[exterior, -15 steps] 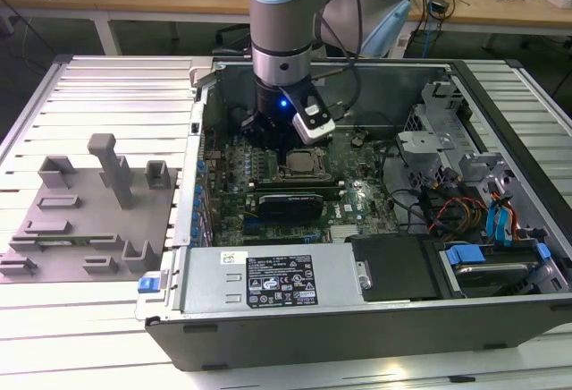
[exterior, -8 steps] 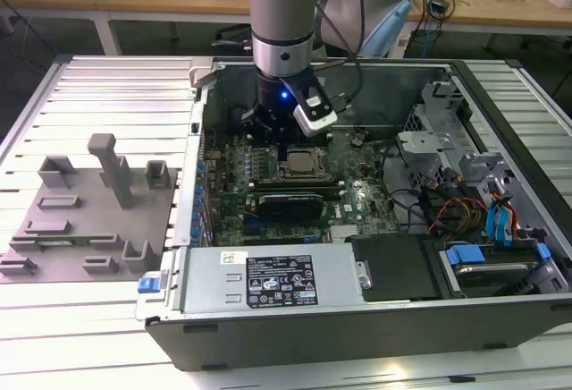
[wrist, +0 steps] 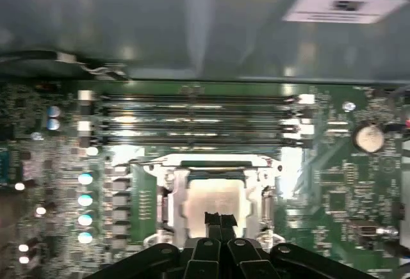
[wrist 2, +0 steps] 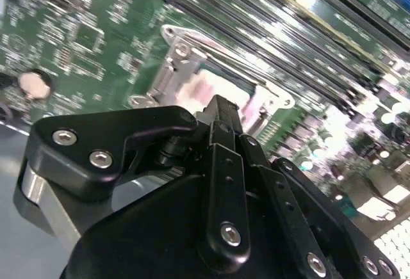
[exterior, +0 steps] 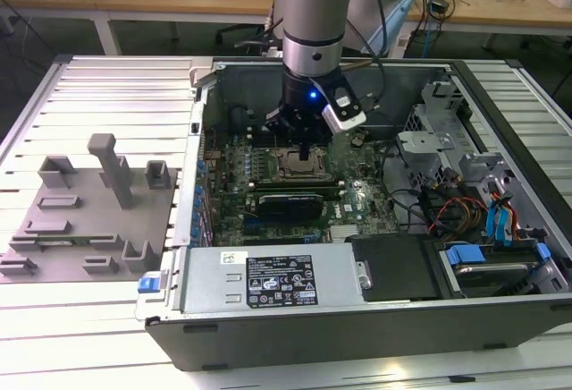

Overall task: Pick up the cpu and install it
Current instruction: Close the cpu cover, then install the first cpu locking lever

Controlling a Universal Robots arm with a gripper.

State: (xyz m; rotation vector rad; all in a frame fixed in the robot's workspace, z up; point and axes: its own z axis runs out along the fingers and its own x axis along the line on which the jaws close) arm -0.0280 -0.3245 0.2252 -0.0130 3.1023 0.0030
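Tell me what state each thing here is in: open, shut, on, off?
Computer case: lying flat, side open.
Cpu: lying flat inside its socket.
Gripper: jaws shut, tips over the cpu.
Wrist light: lit blue.

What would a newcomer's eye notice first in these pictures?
In the exterior view's middle, a silver-grey robot arm holds its black gripper inside an open dark metal computer case. In the first wrist view the shut fingertips hang over the cpu, a silvery square chip in its metal socket frame. A grey plastic fixture plate lies at the exterior view's left.
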